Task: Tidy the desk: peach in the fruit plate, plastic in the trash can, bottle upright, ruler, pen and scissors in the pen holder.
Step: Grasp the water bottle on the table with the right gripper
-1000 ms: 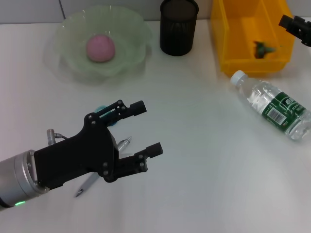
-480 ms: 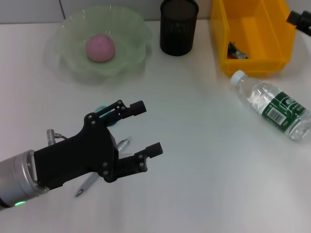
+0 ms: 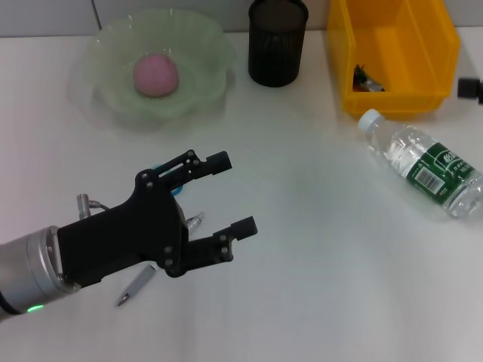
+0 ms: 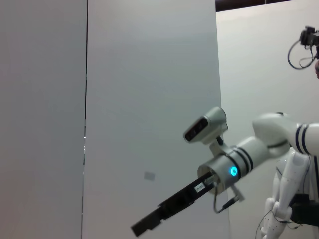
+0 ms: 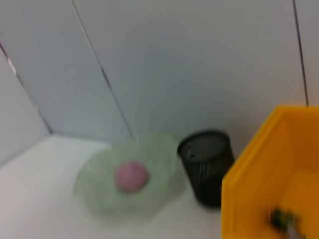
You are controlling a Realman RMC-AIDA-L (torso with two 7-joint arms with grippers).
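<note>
My left gripper (image 3: pixel 235 192) is open and hovers low over the near-left desk. Under it lies a silver pen (image 3: pixel 136 286), and a sliver of the teal scissors handle (image 3: pixel 176 191) shows behind the fingers. The pink peach (image 3: pixel 156 74) (image 5: pixel 131 177) rests in the green fruit plate (image 3: pixel 207 45). A dark scrap of plastic (image 3: pixel 366 78) lies inside the yellow trash can (image 3: pixel 392 98). The bottle (image 3: pixel 426 164) lies on its side at the right, cap toward the bin. Only a black tip of my right gripper (image 3: pixel 469 87) shows at the right edge. The ruler is out of view.
The black mesh pen holder (image 3: pixel 278 41) (image 5: pixel 207 167) stands between the plate and the yellow bin (image 5: pixel 264 194) at the back. The left wrist view shows only wall panels, my right arm and another robot (image 4: pixel 224 164) far off.
The plastic dropped and settled at the bin's left side. My right gripper drew away from above the bin to the right edge. The left gripper barely moved.
</note>
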